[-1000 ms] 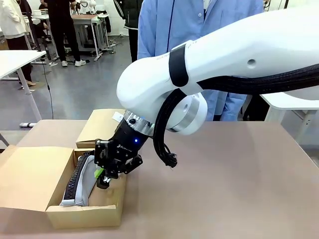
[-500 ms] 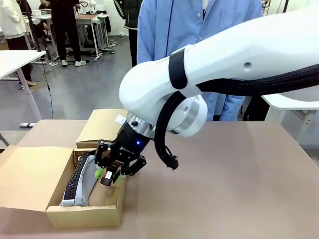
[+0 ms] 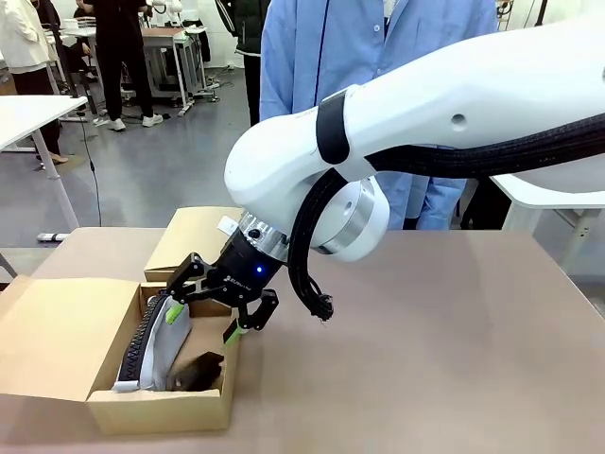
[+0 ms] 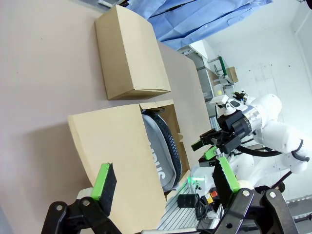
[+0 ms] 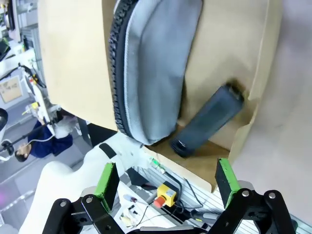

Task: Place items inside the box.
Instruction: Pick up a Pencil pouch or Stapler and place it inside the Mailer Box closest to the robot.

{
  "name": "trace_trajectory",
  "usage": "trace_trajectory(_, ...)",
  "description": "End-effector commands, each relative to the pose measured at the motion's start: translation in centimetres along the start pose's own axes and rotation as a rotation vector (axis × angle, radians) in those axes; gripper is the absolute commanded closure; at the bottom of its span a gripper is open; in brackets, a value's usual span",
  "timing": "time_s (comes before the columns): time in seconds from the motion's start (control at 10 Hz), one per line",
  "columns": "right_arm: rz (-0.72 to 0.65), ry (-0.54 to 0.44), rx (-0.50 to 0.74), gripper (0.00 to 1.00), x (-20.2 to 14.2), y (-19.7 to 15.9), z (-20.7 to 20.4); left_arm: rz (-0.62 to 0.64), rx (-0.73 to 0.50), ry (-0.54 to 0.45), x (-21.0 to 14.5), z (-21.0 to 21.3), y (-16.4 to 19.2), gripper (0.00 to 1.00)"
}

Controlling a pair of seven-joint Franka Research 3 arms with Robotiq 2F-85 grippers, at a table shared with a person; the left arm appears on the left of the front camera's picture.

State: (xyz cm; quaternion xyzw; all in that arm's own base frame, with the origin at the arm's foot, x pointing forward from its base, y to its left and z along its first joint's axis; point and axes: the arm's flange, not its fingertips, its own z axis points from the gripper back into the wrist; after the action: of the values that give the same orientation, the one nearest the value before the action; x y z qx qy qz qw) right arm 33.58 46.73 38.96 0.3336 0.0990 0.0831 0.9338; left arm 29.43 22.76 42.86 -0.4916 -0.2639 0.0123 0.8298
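An open cardboard box (image 3: 203,407) was seen on the brown table (image 3: 425,359), and it serves here as the landmark. Inside the box, a grey zip pouch (image 3: 156,350) with a black zip was stood on its long edge against the wall nearest the big raised flap; in the left wrist view part of its lettering could be made out on the grey zip pouch (image 4: 163,156), though not read whole. Beside the pouch, in the box's corner nearest the camera of the front view, a small black stapler (image 3: 197,371) was lying on the cardboard floor, and in the right wrist view the same stapler (image 5: 207,122) was seen lying at a slant, touching or almost touching the pouch (image 5: 151,68) at one end. Just above the box, over its table-side wall, the right hand (image 3: 201,322) was held with its green-padded fingers spread wide and nothing between them; the same wide, empty spread was shown from its own camera, right hand (image 5: 165,178), with the stapler well clear of both pads. A second, closed cardboard box (image 3: 194,238) was standing on the table just beyond the open box. The left hand (image 4: 163,183) was seen well off to the side of the box, likewise opened wide and empty. Beyond the table's far edge, a person in a blue coat (image 3: 378,57) was standing.
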Motion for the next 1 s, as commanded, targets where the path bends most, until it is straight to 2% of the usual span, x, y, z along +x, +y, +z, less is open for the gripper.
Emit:
trace_trajectory(0.0,0.027,-0.017,0.053,0.0,-0.5,-0.8,0.7,-0.018,-0.024,-0.024,0.0,0.0,-0.1,0.0)
trace_trajectory(0.2,0.071,0.069,0.094,0.0,-2.0,-3.5,4.9,-0.018,-0.024,-0.024,0.0,0.0,-0.1,0.0)
trace_trajectory(0.3,0.088,0.104,0.118,0.0,-3.5,-6.4,8.6,-0.018,-0.024,-0.024,0.0,0.0,-0.1,0.0)
trace_trajectory(0.4,0.137,0.16,0.214,0.0,-5.0,-9.6,12.0,-0.018,-0.024,-0.024,0.0,0.0,-0.1,0.0)
trace_trajectory(0.5,0.161,0.17,0.313,0.0,-6.4,-13.2,14.9,-0.018,-0.024,-0.024,0.0,0.0,-0.1,0.0)
trace_trajectory(0.7,0.187,0.115,0.535,0.0,-9.2,-20.4,19.1,-0.018,-0.024,-0.024,0.0,0.0,-0.1,0.0)
trace_trajectory(0.8,0.124,0.051,0.591,0.0,-9.7,-22.2,19.5,-0.018,-0.024,-0.024,0.0,0.0,-0.1,0.0)
trace_trajectory(0.9,-0.201,-0.015,0.391,0.0,-8.6,-19.5,16.7,-0.018,-0.024,-0.024,0.0,0.0,-0.1,0.0)
